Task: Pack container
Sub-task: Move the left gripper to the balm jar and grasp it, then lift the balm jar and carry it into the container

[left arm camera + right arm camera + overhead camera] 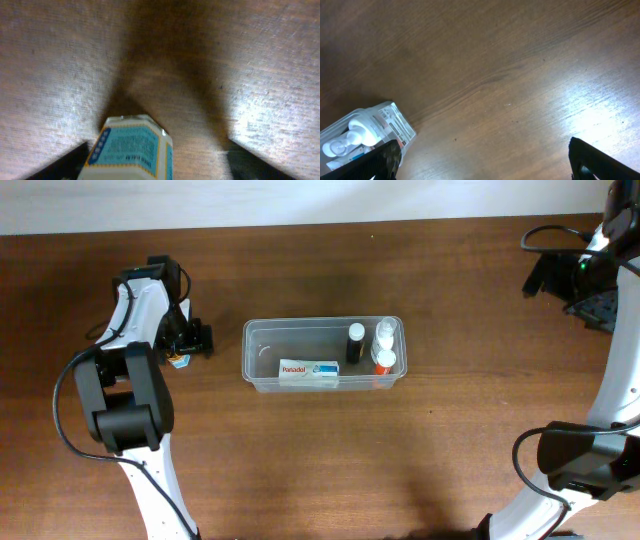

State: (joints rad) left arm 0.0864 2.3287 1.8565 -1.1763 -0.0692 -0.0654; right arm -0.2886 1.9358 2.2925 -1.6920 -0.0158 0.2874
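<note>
The clear plastic container (256,376) stands mid-table. It holds a white and blue Panadol box (308,371), a white-capped black bottle (355,342) and two white bottles (385,348). Its corner also shows in the right wrist view (395,120). My left gripper (195,340) is low over the table, left of the container. It is open around a small blue and white box (131,150) that lies near its left finger (160,167). My right gripper (540,278) is open and empty at the far right, well away from the container (485,162).
The brown wooden table (330,470) fills all views. The right arm's cable and base (600,310) sit at the far right edge. The left arm's base (130,410) stands at the front left.
</note>
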